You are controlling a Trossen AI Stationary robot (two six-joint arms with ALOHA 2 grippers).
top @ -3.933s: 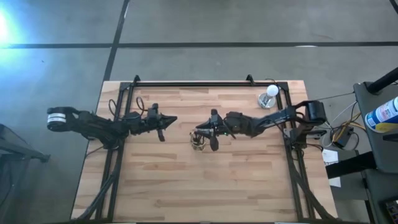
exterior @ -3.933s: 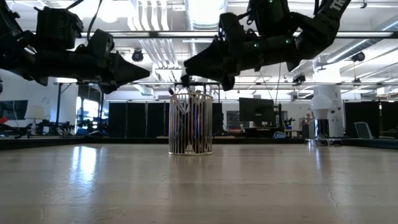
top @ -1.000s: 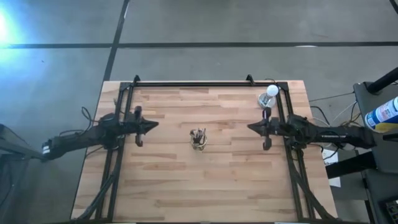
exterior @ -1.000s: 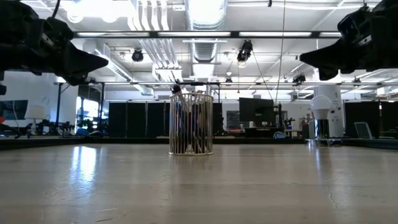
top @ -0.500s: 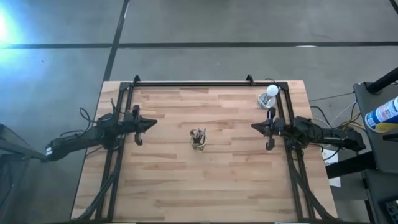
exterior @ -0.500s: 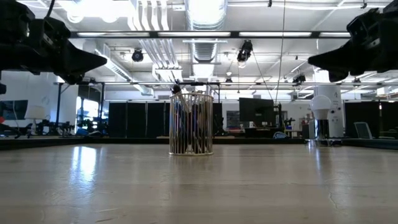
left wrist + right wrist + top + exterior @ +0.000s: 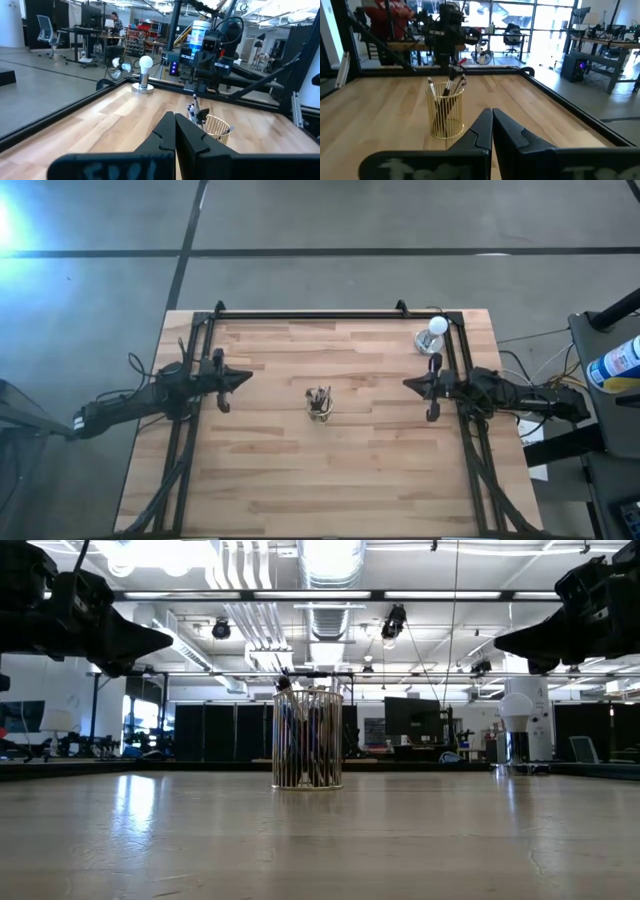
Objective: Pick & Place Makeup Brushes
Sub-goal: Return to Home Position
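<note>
The makeup brushes (image 7: 449, 85) stand upright in a gold wire cup (image 7: 320, 402) on the middle of the wooden table, their lower ends inside it. The cup also shows in the low view (image 7: 308, 740) and the left wrist view (image 7: 215, 127). My left gripper (image 7: 248, 379) hangs shut above the table's left side and points level at the cup. My right gripper (image 7: 406, 383) hangs shut above the right side and points level at the cup from the other way. Both are far from the cup and hold nothing.
A white round-topped object (image 7: 433, 335) stands on its base near the table's far right corner. A black frame rail (image 7: 320, 313) runs along the far edge and down both sides. Bare wood lies around the cup. A person (image 7: 116, 22) shows far off in the room.
A few seconds ago both grippers were near the cup, the right one just above it. Both have since drawn back toward their own table edges. Over the last second they have hardly moved, and the cup and brushes have stayed put.
</note>
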